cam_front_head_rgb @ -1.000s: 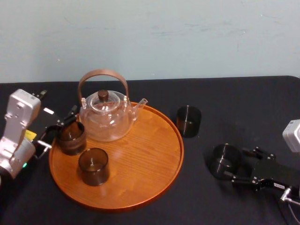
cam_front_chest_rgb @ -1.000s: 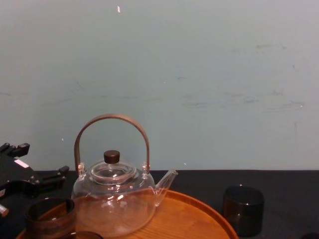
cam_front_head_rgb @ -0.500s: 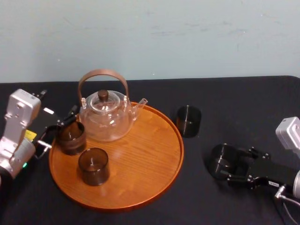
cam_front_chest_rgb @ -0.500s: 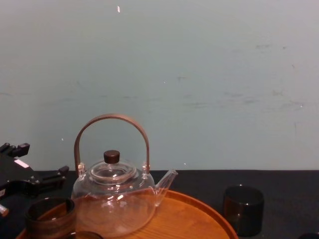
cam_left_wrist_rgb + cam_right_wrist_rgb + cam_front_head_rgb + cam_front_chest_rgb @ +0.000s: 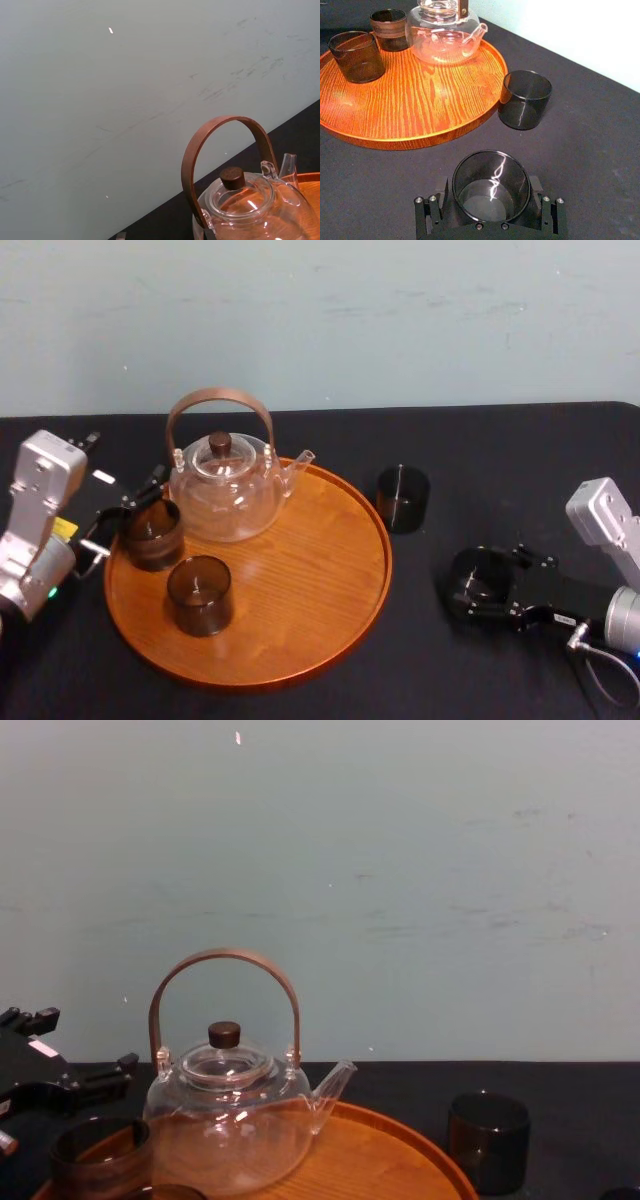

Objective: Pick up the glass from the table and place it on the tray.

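Head view is showing the right tool (image 5: 480, 587) sliding in from the tabletop's (image 5: 520, 460) right side. A second ago it was sitting just right of the glass (image 5: 476, 578); now it is bracketing it. The right wrist view has the tool spread wide on either side of the tumbler wall, not visibly squeezing. The glass is standing upright on the tabletop, well apart from the tray (image 5: 345, 610). So the approach is looking finished, while the closing and lifting are still waiting.

The left tool (image 5: 122, 523) is staying put at the tray's left edge, against the rear tumbler (image 5: 152, 533). It is not gripping that one.

Counting: four dark tumblers. The front tumbler (image 5: 199, 595) and the rear one are sitting on the tray, the spare tumbler (image 5: 402, 498) is standing just beside its right rim, and the fourth is the glass. One teapot (image 5: 228, 495) and one tray.
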`<action>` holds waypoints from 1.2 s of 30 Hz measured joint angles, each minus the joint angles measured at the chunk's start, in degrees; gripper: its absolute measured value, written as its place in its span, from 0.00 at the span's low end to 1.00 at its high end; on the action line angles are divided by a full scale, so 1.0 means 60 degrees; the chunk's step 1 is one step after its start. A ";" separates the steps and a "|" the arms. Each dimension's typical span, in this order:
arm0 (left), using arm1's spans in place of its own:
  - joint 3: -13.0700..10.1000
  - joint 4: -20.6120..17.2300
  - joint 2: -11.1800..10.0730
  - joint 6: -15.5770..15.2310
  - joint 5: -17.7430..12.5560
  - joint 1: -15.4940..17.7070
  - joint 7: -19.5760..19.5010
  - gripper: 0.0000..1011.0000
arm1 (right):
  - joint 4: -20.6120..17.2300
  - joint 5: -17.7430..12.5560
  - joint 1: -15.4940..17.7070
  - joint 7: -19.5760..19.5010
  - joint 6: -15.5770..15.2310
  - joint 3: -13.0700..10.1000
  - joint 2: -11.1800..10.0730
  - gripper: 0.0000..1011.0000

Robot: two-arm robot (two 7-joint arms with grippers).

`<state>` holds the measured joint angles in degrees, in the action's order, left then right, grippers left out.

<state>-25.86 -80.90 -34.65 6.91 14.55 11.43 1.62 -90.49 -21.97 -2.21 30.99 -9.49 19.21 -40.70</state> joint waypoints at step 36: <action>0.0000 0.0000 0.0000 0.0000 0.0000 0.0000 0.0000 0.99 | 0.0100 0.0101 -0.0180 -0.0018 0.0003 0.0140 0.0045 0.90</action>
<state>-25.86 -80.90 -34.65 6.91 14.55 11.43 1.62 -89.89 -21.37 -3.29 30.88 -9.47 20.05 -40.43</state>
